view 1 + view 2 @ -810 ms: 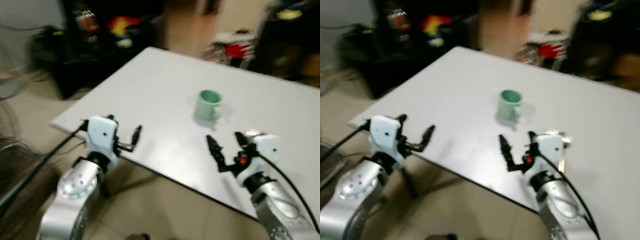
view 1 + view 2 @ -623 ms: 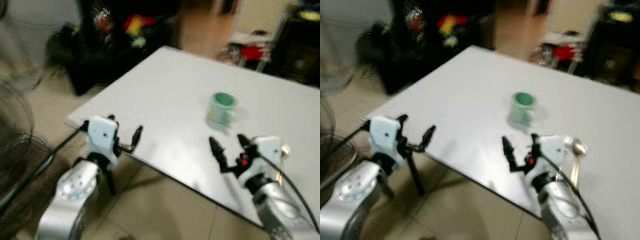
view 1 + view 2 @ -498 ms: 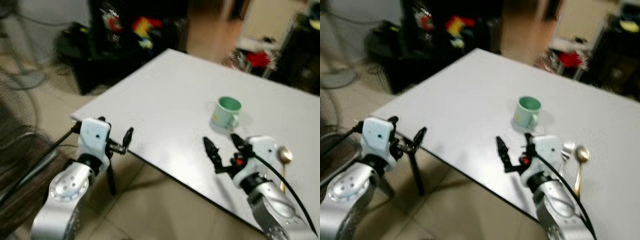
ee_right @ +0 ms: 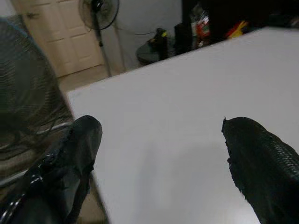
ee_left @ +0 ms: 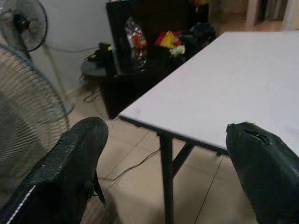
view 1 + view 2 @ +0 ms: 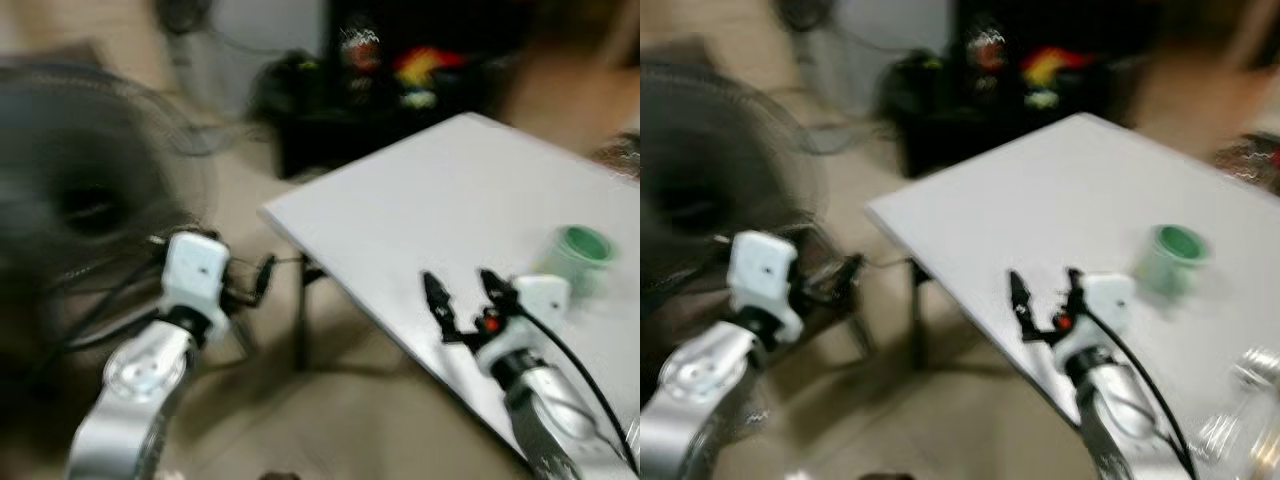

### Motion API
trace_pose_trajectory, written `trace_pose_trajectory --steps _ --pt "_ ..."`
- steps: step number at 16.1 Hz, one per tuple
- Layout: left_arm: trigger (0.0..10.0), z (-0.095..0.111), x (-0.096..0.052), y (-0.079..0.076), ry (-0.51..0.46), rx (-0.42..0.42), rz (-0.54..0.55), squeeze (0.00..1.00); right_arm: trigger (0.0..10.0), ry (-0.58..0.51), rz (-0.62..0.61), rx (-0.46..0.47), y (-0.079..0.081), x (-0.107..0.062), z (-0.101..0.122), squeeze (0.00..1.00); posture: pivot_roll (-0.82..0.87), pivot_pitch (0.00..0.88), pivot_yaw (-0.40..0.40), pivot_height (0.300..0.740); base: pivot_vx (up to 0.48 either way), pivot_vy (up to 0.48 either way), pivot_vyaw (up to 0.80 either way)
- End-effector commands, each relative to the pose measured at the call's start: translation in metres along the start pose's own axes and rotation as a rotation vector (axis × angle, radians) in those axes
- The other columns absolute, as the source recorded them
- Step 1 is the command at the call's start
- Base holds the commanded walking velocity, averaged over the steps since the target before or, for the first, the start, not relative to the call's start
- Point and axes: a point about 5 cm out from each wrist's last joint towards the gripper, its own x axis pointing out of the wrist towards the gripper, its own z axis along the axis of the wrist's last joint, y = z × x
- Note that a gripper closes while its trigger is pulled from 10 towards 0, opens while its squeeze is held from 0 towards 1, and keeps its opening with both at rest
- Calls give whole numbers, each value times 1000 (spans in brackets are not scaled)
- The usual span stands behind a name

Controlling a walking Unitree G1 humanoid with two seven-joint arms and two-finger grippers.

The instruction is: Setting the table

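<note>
Though the head views are blurred, one green mug [image 6: 583, 252] can be made out, round and upright, on the far right part of the white table [image 6: 440, 210].

- Table: one, flat, smooth, matte white top with a squared corner toward the left; thin dark legs [image 5: 167, 175] beneath the near edge.
- Cutlery: blurred, shiny pieces [image 6: 1240, 400] at the table's right near edge; number and kind cannot be told.
- Right gripper [image 6: 468, 298]: one, two long black textured fingers spread wide, empty, held over the table's near edge, short of the mug and apart from it.
- Left gripper [image 6: 262, 277]: one, off the table's left corner, over the floor; in the wrist view its fingers [image 5: 77, 158] stand wide apart, holding nothing.
- Fans: two, round wire-grille type; a large one [image 6: 90, 195] just beside the left arm, a smaller pedestal one [image 4: 99, 10] against the wall.
- Floor: pale beige tiles [image 5: 140, 186], a cable trailing across.
- Background: dark shelving [image 5: 140, 46] with colourful packets, grey wall, panelled cream door [image 4: 60, 32].
</note>
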Motion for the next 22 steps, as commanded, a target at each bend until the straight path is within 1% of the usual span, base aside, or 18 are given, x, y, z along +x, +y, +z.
trace_pose_trajectory --steps 1,5,6,7,10,15,20,22 --pt "10000 2 2 2 -2 1 -6 0 10000 -11 12 2 4 1 2 1000 57 0 10 740 0 0 800" --pt "10000 1 5 7 -4 1 5 0 10000 -2 9 -6 4 1 -2 1000 53 0 10 740 0 0 800" --pt "10000 3 6 9 -6 -13 24 0 10000 -7 0 -2 3 1 -1 1000 50 0 12 740 0 0 800" --pt "10000 5 5 8 -12 -14 15 0 10000 -10 3 8 4 1 0 1000 57 0 2 740 0 0 800" --pt "10000 3 2 7 -9 9 17 0 10000 1 21 7 5 4 -2 1000 67 0 -10 740 0 0 800" --pt "10000 4 -3 10 -10 0 25 0 10000 10 32 14 4 10 -6 1000 106 0 -37 740 0 0 800" --pt "10000 6 -4 13 -15 10 29 0 10000 12 35 30 6 11 -9 1000 116 0 -34 740 0 0 800" --pt "10000 6 -4 13 -15 13 23 0 10000 13 31 39 6 10 -11 1000 116 0 -34 740 0 309 800"
